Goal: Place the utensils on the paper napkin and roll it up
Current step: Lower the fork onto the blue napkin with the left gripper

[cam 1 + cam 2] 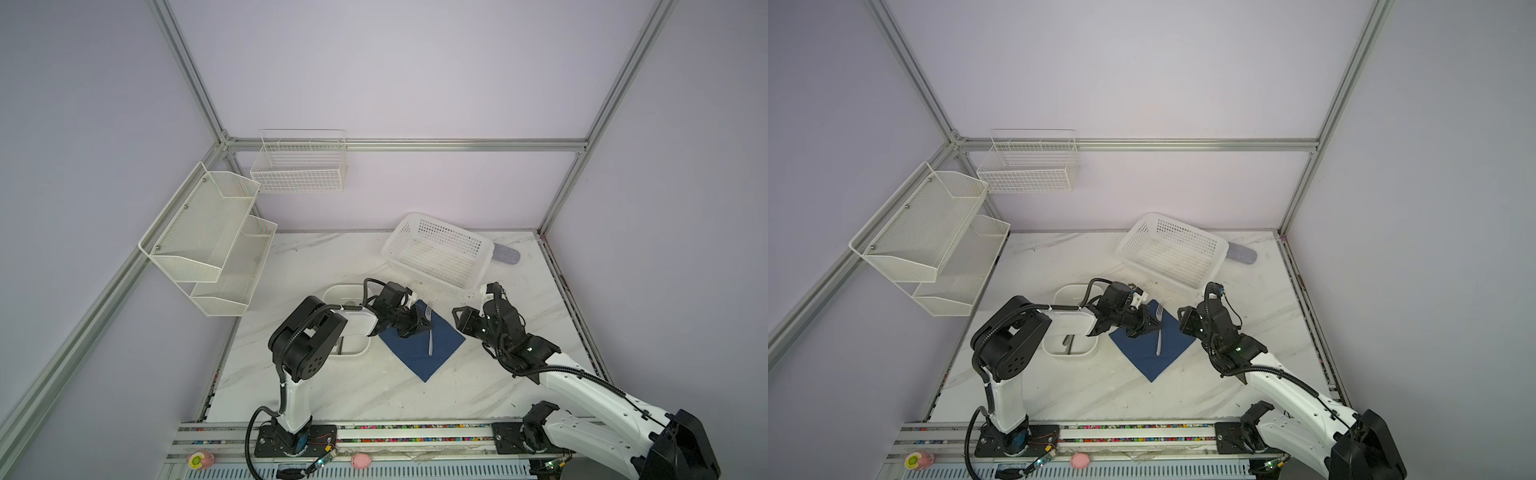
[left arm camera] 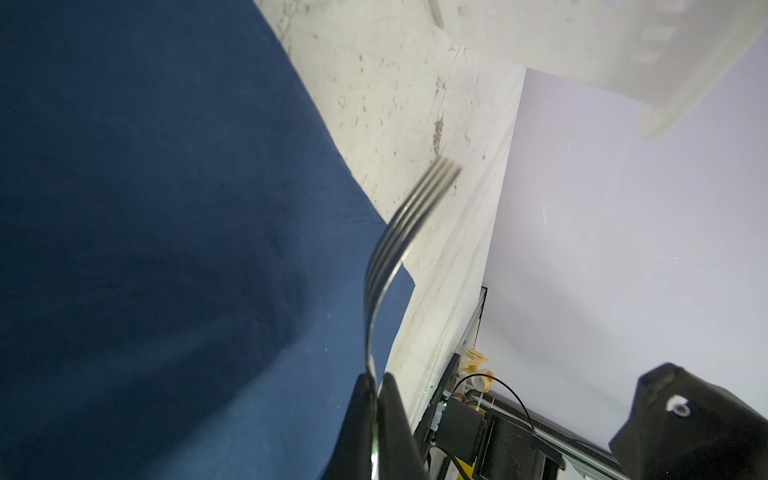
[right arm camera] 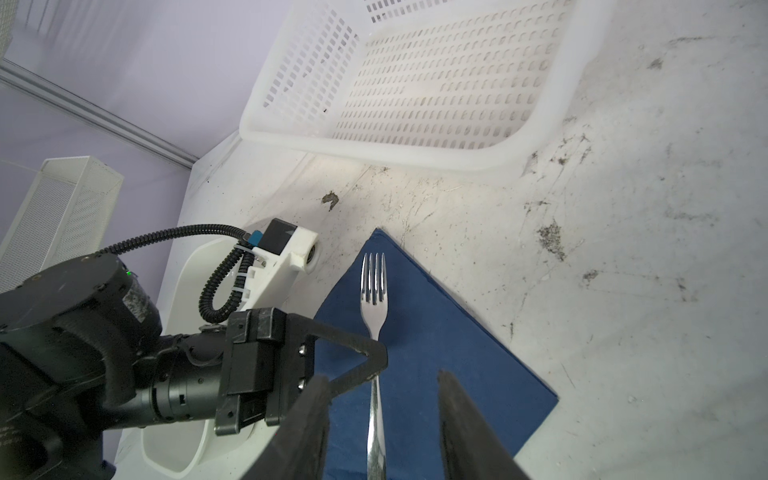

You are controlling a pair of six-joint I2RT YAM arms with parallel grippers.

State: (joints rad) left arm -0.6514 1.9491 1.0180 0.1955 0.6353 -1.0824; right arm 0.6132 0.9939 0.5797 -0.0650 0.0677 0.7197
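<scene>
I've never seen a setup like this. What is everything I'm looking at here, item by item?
fork: one, silver, at the napkin, held by its handle
napkin: one, navy blue, mid-table
dish: one, white, left of the napkin
other utensils: count unclear, dark, inside the dish
plastic basket: one, white, behind the napkin
case: one, grey-blue, right of the plastic basket
wire basket: one, white, back wall
mesh shelf: one, white, two tiers, left wall
table: one, white marble
left gripper: black, shut on the fork
right gripper: black, open, near the napkin's right edge
</scene>
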